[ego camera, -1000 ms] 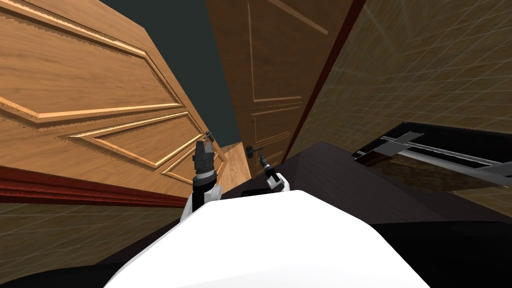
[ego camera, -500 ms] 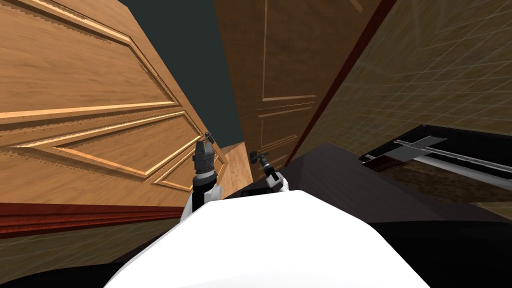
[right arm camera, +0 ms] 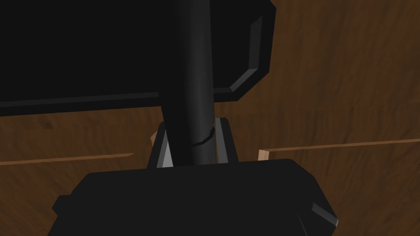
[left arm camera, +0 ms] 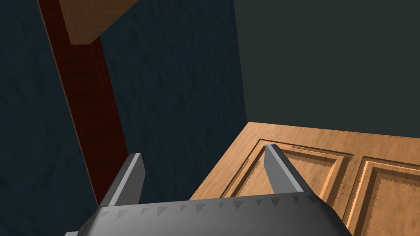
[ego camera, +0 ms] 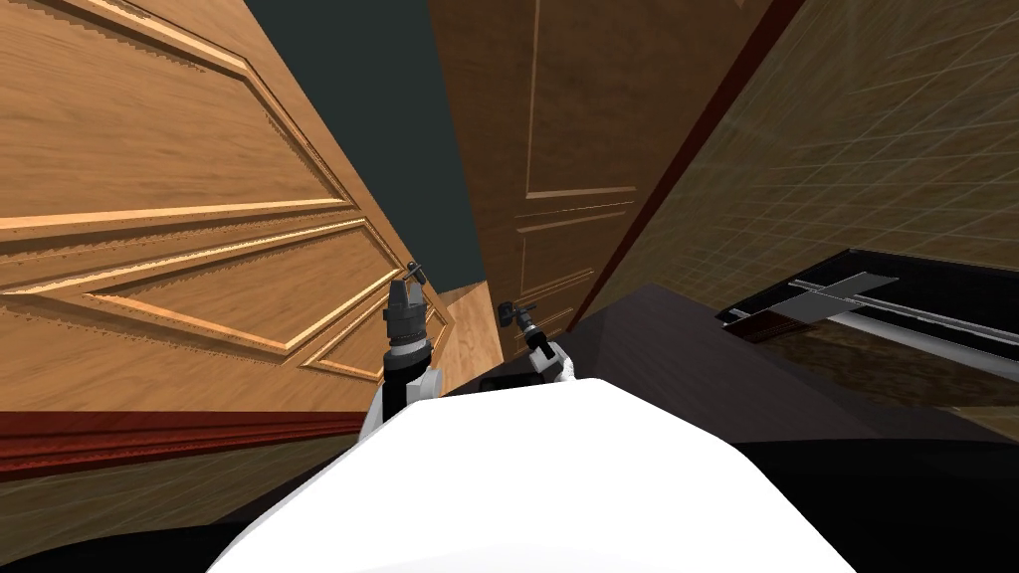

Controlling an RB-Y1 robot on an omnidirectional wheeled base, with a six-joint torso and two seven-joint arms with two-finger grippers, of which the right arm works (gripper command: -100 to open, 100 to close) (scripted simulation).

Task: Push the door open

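Right wrist view, Sam: the door handle (right arm camera: 192, 82) sits dead centre. It's a dark round bar, and its long axis runs straight away from the gripper body and across a black plate (right arm camera: 123, 49) on the dark brown door (right arm camera: 336, 82). The right gripper (right arm camera: 192, 125) has its 2 fingers (right arm camera: 223, 139) clamped on that bar, 1 pressed to each side.

Got it, Jo. Head view puts the handle (ego camera: 509, 314) low on the door (ego camera: 567, 119), close to the door's free edge, and the lever points out toward the right gripper (ego camera: 525, 322). The door itself rises long and narrow from there to the top of the shot, with a dark red frame (ego camera: 687, 139) along its far side.

And the other side, Sam?

Left gripper (ego camera: 403, 288) is up beside a lighter leaf (ego camera: 149, 149), near that leaf's own small handle (ego camera: 416, 269). Whether it touches the wood, I cannot tell.

Left wrist view shows its fingers (left arm camera: 131, 176) spread wide with nothing between them, Sam.

Between the 2 leaves there's a dark grey-green surface (ego camera: 398, 119), with dark floor (ego camera: 677, 368) off to the right.
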